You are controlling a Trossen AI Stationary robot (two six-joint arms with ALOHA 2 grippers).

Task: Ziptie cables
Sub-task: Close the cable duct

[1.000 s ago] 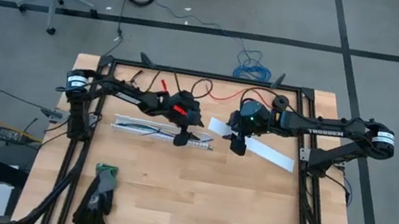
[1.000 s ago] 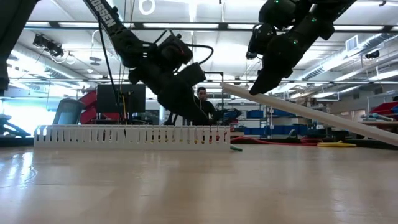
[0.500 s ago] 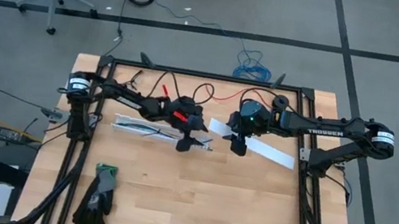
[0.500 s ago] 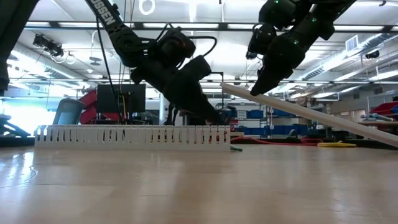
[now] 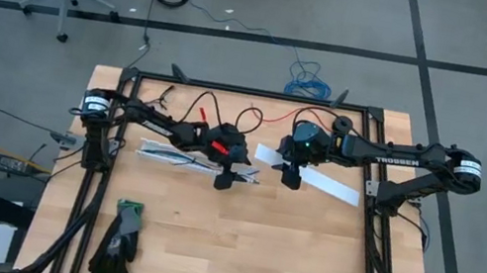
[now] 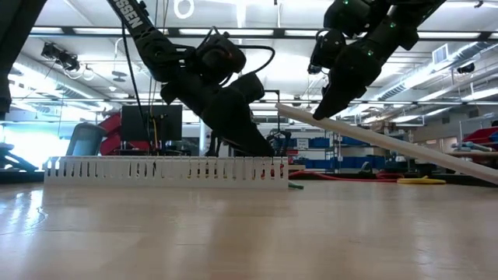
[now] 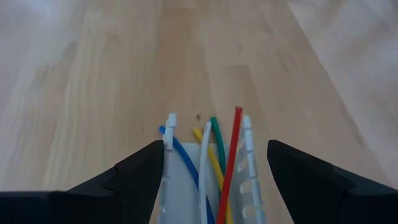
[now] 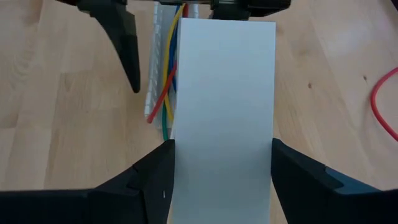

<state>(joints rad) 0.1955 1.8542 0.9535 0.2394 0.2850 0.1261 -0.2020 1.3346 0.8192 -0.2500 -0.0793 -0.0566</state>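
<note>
Since a second ago the left gripper (image 5: 227,180) has been moved toward the front across the white channel (image 5: 160,152), jaws apart over the cables (image 7: 211,158), while the lid strip (image 5: 330,185) is kept clamped in the right gripper (image 5: 289,176); next, probably, it gets lowered squarely onto the channel.

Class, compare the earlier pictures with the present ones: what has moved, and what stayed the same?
The left pincer shifted toward the front at the white channel's end near the right arm, open and holding nothing. The right pincer stayed put, gripping the white cover strip. The cables lie unchanged in the channel.

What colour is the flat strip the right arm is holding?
White; the strip shows best in the right wrist view.
</note>
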